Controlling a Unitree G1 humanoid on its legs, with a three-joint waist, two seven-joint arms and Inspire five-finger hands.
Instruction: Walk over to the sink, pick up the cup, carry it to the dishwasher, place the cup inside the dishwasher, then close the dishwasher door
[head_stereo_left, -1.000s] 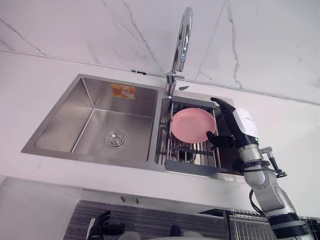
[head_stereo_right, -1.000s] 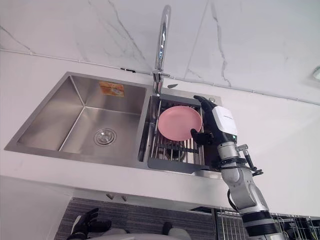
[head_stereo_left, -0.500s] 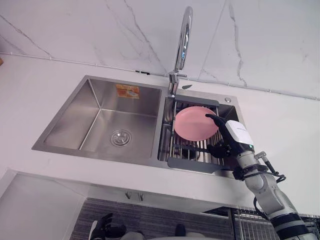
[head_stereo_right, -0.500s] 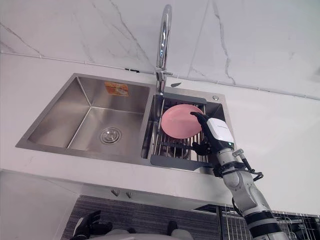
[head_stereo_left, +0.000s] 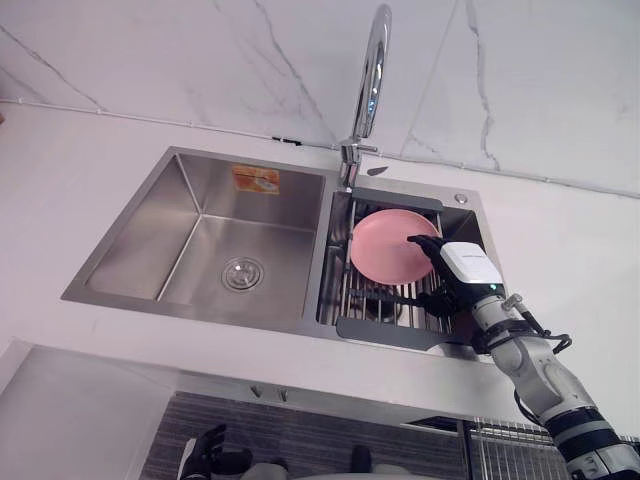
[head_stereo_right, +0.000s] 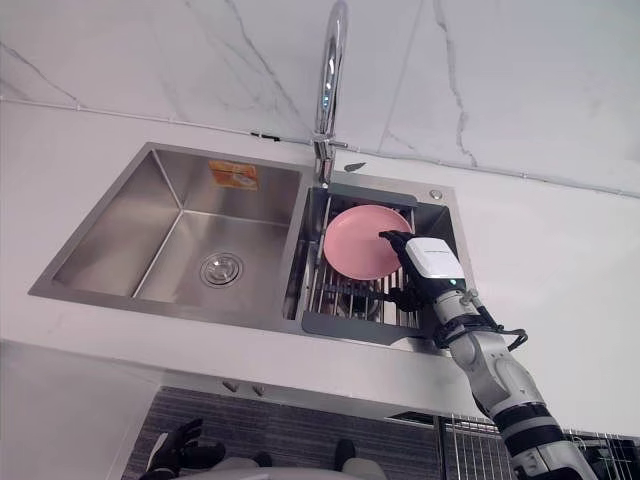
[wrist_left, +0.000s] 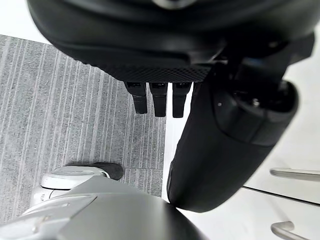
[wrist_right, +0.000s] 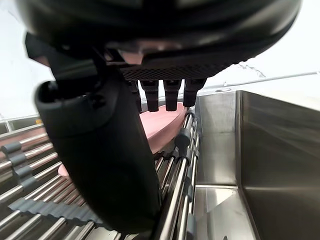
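My right robot hand (head_stereo_left: 452, 276) reaches into the sink's (head_stereo_left: 130, 240) right basin. Its fingers lie straight over the right rim of the pink plate (head_stereo_left: 385, 247) and its thumb is spread below, open and gripping nothing, placed, I judge, to pinch that rim. The piece looks like a plate, not a cup; it leans on the drying rack (head_stereo_left: 372, 302) near the basin's back edge, so its rim stands free. My left robot hand (head_stereo_left: 205, 452) hangs relaxed and empty below the surface (head_stereo_left: 70, 150)

The right hand (head_stereo_left: 447, 283) was dark, with a white cover (head_stereo_left: 468, 264) on its back and blunt, square-tipped fingers (wrist_right: 170, 95). Its arm (head_stereo_left: 535, 368) was silver-grey and rounded, black-banded toward 5 o'clock. The left hand (head_stereo_left: 203, 458) was black.
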